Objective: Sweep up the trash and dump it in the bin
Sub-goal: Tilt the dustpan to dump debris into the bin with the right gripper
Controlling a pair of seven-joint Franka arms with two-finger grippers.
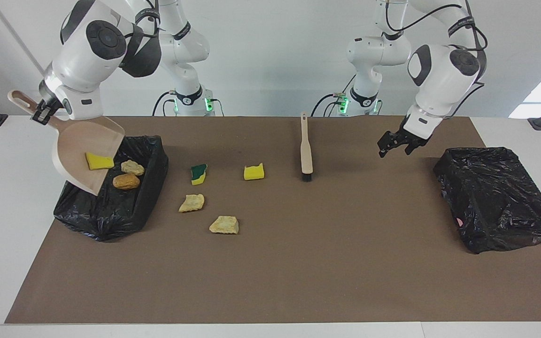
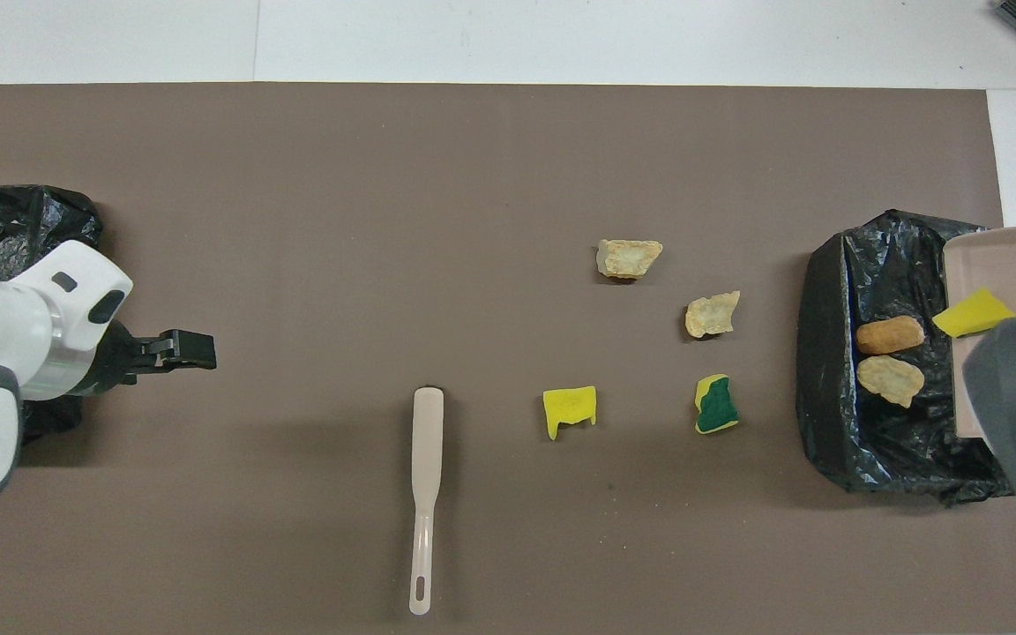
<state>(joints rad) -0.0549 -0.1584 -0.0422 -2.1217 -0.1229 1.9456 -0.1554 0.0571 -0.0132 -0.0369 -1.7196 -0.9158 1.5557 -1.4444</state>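
My right gripper point(image 1: 40, 112) is shut on the handle of the beige dustpan point(image 1: 80, 141), which tilts down over the black-bagged bin point(image 1: 111, 211) at the right arm's end. A yellow trash chunk point(image 1: 99, 161) lies near the pan's lip. An orange-brown chunk point(image 1: 126, 181) and a beige chunk point(image 1: 132, 167) rest in the bin. On the mat lie a green-and-yellow chunk point(image 1: 198, 173), a yellow one point(image 1: 254, 172) and two beige ones point(image 1: 191, 203) point(image 1: 224, 225). My left gripper point(image 1: 395, 143) hangs open and holds nothing, over the mat beside the second bin.
A second black-bagged bin point(image 1: 496, 197) sits at the left arm's end of the brown mat point(image 1: 298, 272). The brush lies flat, its handle pointing toward the robots. White table borders the mat on every side but the robots'.
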